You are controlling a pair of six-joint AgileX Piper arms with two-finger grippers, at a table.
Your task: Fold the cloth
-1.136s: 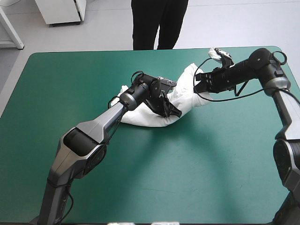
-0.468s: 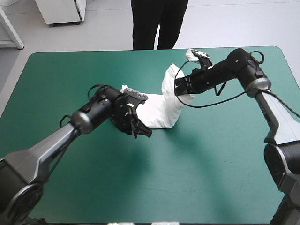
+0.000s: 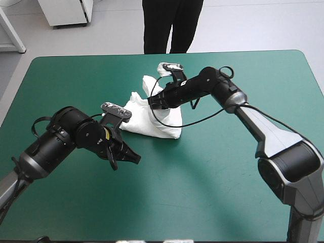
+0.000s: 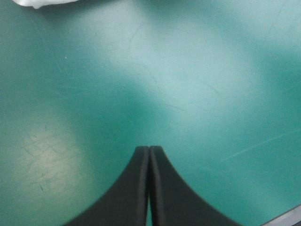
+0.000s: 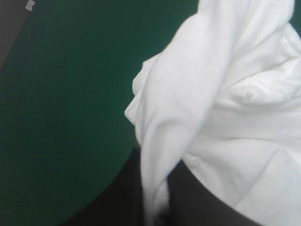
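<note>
Pinching the T-shirt (image 3: 158,124), apparently, the right gripper (image 3: 153,103) has carried it leftward; the left gripper (image 4: 149,151), pressed together, has withdrawn.

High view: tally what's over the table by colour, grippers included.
White: 1, the T-shirt
Black: 2, the left gripper, shut and empty, and the right gripper, shut on the T-shirt
Total: 3

T-shirt (image 3: 147,124) plain white, cover (image 3: 228,172) teal-green — faint pale scratches across it, fingers (image 4: 136,188) solid black
</note>
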